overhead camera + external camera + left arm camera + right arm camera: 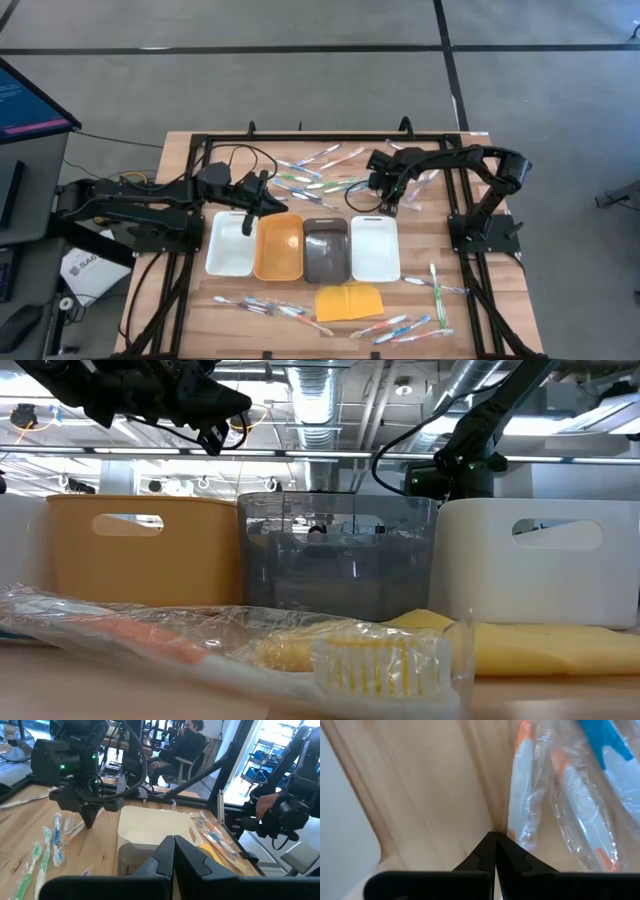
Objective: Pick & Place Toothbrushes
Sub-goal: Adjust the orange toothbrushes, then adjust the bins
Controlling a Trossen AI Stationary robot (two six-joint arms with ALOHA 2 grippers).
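Right claw (389, 205) low beside toothbrushes (318, 181)

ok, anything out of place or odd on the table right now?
Nothing damaged or spilled. The toothbrushes lie loose in scattered clusters on the table, none visibly in the four trays. A yellow pad sits in front of the trays. Both grippers, left and right, are shut and hold nothing.

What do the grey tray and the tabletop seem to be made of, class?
Grey tray: probably translucent smoky plastic, glossy; shapes behind show through its wall.
Tabletop: apparently pale wood with a matte finish; long grain lines and plank seams are visible.
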